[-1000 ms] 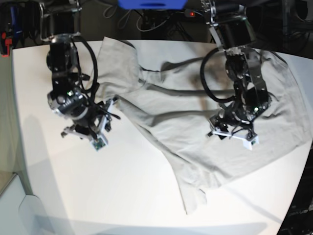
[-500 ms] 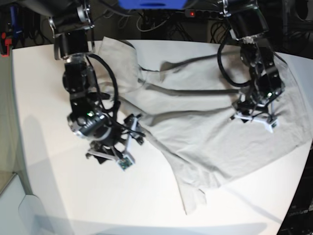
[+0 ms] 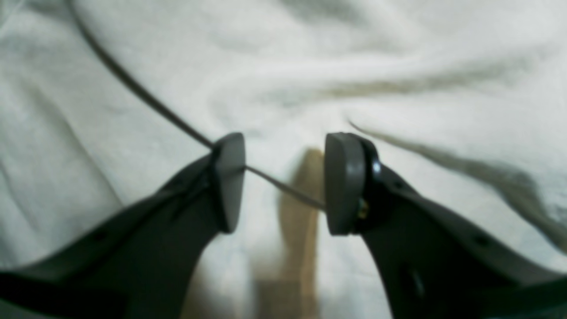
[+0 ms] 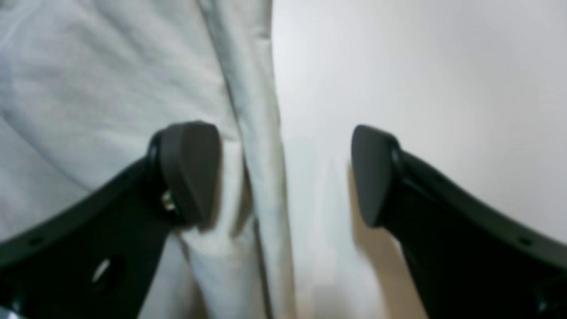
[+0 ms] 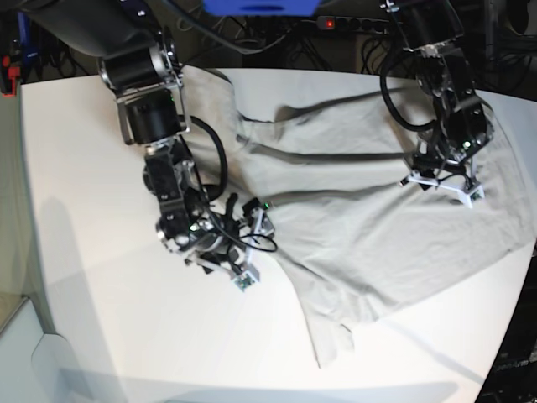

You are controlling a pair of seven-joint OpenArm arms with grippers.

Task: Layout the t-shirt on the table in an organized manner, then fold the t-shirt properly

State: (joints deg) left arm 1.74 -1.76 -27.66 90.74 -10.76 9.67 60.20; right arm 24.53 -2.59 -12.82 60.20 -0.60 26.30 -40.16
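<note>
The light grey-beige t-shirt (image 5: 336, 193) lies spread but wrinkled across the right half of the white table (image 5: 101, 294), with a narrow tail of cloth pointing to the front. My right gripper (image 5: 252, 220) is low at the shirt's left edge. In the right wrist view it (image 4: 281, 168) is open wide and straddles the folded edge of the t-shirt (image 4: 88, 66), one finger over cloth and the other over bare table (image 4: 421, 66). My left gripper (image 5: 443, 186) hovers over the shirt's right part. Its jaws (image 3: 284, 168) are apart above the cloth (image 3: 398, 53), where a thin dark line crosses.
Cables and a power strip (image 5: 336, 21) run behind the table's back edge, beside a blue object (image 5: 260, 7). The shirt's right side reaches the table's right edge (image 5: 524, 243). Bare tabletop lies to the left and front.
My right arm has moved right and forward to the shirt's left edge, and its jaws have spread wide. My left arm has moved right and back over the shirt.
</note>
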